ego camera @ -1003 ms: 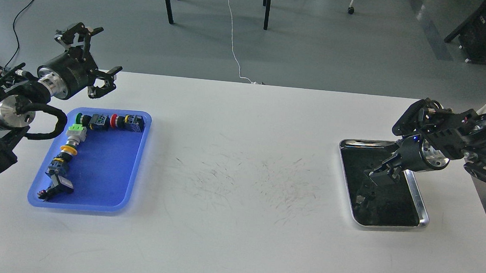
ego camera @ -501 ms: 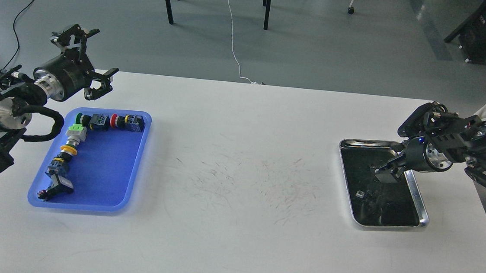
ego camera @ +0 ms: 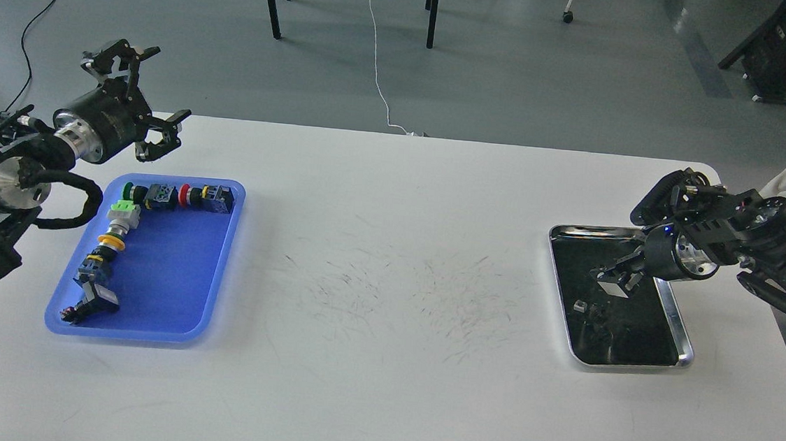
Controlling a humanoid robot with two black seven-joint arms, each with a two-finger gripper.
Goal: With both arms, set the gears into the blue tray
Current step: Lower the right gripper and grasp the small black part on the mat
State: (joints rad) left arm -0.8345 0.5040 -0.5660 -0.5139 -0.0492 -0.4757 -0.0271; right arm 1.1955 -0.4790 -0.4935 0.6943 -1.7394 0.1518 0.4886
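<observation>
glossy blue tray (ego camera: 171, 280) lies at left, left gripper (ego camera: 141, 99) spread wide beyond its far rim. right gripper (ego camera: 611, 278) over the mirrored silver tray (ego camera: 676, 320), grip unclear; gears indistinct there.

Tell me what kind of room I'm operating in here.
Probably a robotics lab or test workshop: a bare white table scuffed with dark marks, loose cables trailing across a grey floor, and sorting trays, one blue tray, one silver tray.

We are seeing a matt white worktop (ego camera: 380, 388) scuffed with dark scratches, a smooth blue plastic tray (ego camera: 178, 281), and a glossy silver metal tray (ego camera: 673, 313) showing a dark, reflective inside.
</observation>
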